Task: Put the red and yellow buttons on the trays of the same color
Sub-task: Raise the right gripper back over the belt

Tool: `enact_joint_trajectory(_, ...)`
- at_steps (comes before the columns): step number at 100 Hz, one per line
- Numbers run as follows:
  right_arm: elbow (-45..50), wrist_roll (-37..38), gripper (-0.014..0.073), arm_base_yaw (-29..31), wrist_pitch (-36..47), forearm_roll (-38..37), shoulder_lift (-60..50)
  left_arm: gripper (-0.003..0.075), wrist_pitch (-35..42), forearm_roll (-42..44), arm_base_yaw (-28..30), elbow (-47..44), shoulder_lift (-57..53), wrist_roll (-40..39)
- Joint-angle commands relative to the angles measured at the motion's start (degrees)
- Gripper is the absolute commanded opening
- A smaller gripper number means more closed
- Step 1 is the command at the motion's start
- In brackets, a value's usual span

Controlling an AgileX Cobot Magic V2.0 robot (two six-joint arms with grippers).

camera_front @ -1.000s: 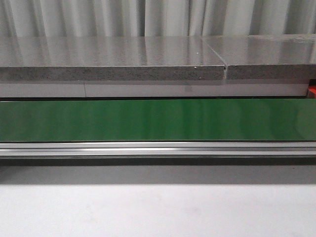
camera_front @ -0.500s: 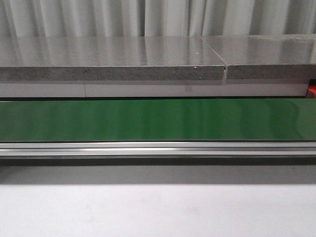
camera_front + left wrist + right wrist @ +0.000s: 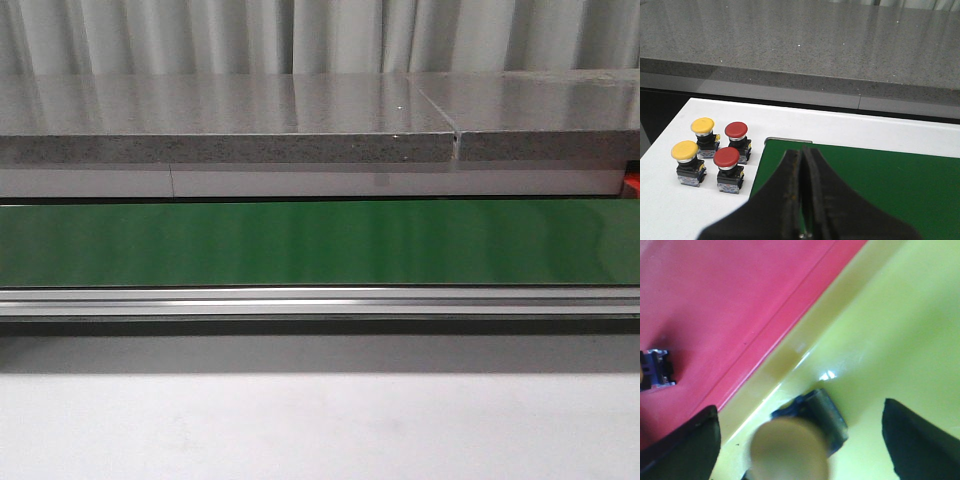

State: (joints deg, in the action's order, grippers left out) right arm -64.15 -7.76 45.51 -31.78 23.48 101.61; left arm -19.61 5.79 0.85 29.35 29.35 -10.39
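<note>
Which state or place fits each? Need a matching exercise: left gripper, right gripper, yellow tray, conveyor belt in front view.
Things:
1. left gripper
2. right gripper
3. yellow tray
4. conveyor belt

States or places:
A. bare green surface, nothing on it
B. fingers together, beside four waiting buttons
C. fingers spread wide over a button
D. holds a yellow-capped button, next to the red tray

Pairs: 1-B, 2-C, 3-D, 4-A
</note>
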Motion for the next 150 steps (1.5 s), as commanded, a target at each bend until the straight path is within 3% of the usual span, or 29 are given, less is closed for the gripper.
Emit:
enact_joint_trajectory(1, -1.3, -0.2, 0.0662, -0.2, 2.3, 1.3, -4.3, -0.0019, 4.8, -0.2, 0.1, 1.6, 0.3, -0.2)
enact_joint_trajectory(36, -1.3, -2.3, 0.0662, -6.3, 3.7, 1.3, -15.7, -0.0019, 4.8, -0.2, 0.1, 1.6, 0.3, -0.2)
enact_joint_trajectory(90, 3.5, -16.9, 0.0645, -34.0, 4.4, 1.3, -34.0, -0.0019, 4.8, -0.2, 0.1, 1.6, 0.3, -0.2)
enact_joint_trajectory(111, 11.7, -16.9, 0.0645, -38.1, 4.4, 1.3, -42.0, -0.0019, 4.8, -0.2, 0.1, 1.6, 0.3, -0.2)
enact_joint_trajectory(132, 19.0, -16.9, 0.0643, -38.3, 4.8, 1.3, -50.4, -0.0019, 4.8, -0.2, 0.1, 1.6, 0.3, -0.2)
enact_joint_trajectory(141, 19.9, -16.9, 0.0585, -38.3, 4.8, 1.3, -53.3, -0.0019, 4.8, -0.2, 0.1, 1.6, 0.3, -0.2)
enact_joint_trajectory(150, 19.9, -16.9, 0.0443, -38.3, 3.5, 1.3, -54.7, -0.0019, 4.8, -0.2, 0.1, 1.6, 0.3, -0.2)
